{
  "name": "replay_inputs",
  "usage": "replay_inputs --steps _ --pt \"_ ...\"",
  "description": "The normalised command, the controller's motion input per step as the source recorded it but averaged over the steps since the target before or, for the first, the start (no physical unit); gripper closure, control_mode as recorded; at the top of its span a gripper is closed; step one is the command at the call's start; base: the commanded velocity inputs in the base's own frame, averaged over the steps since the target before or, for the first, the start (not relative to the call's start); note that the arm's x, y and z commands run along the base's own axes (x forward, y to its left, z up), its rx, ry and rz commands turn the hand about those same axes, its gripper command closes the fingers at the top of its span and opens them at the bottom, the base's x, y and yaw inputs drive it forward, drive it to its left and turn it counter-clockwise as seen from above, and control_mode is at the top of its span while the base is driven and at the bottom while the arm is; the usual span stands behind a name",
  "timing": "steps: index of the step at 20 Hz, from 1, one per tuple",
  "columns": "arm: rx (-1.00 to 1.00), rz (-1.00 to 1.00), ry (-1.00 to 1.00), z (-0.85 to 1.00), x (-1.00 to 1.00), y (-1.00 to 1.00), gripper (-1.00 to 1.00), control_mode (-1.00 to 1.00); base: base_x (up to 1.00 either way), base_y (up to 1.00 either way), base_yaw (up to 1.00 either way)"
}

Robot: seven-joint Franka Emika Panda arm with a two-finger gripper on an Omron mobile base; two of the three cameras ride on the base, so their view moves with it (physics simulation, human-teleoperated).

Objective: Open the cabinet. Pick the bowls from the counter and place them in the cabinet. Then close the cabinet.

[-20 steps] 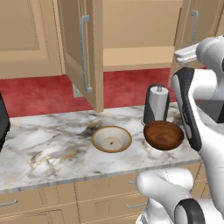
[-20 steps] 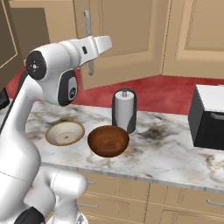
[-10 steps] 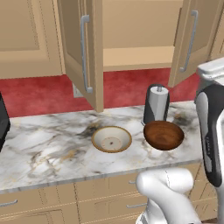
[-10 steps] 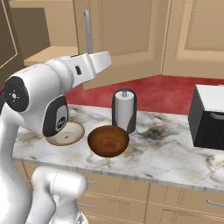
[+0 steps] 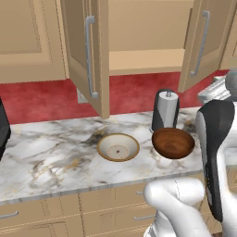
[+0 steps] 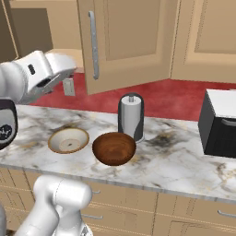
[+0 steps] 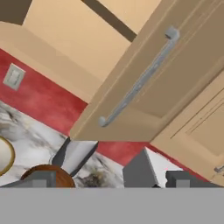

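Cabinet (image 5: 143,60) stands open, both doors swung out, shelf bare; opening step judged complete. Both bowls sit on the counter (image 5: 41,162) below it: cream bowl (image 5: 118,147) to the left, wood bowl (image 5: 173,142) to the right, apart from each other, the wood one just in front of a grey canister (image 5: 165,110). Gripper (image 7: 107,180) is up off the counter, level with the right door's handle (image 7: 138,81) in the hand view, jaws spread wide, nothing between them. Step in hand, by my reading: moving from door opening to the first bowl pick. Next move calls for the hand to swing down over a bowl and take its rim between the fingers. Wood bowl looks nearer the gripper, but the canister close behind it leaves little room on that side; approaching its near rim seems safer.
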Motion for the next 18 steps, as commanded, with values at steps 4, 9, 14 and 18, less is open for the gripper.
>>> replay_inputs --steps 4,9,14,18 --pt "-0.17 0.00 0.33 0.03 0.02 0.48 -1.00 -1.00 0.00 0.00 0.00" --pt "0.26 -0.01 0.00 -0.07 0.04 -0.37 -1.00 -1.00 0.00 0.00 0.00" --pt "0.59 -0.15 -0.06 -0.21 -0.01 -0.49 -1.00 -1.00 0.00 0.00 0.00" --pt "0.08 -0.08 -0.07 0.00 0.00 0.17 -1.00 -1.00 0.00 0.00 0.00"
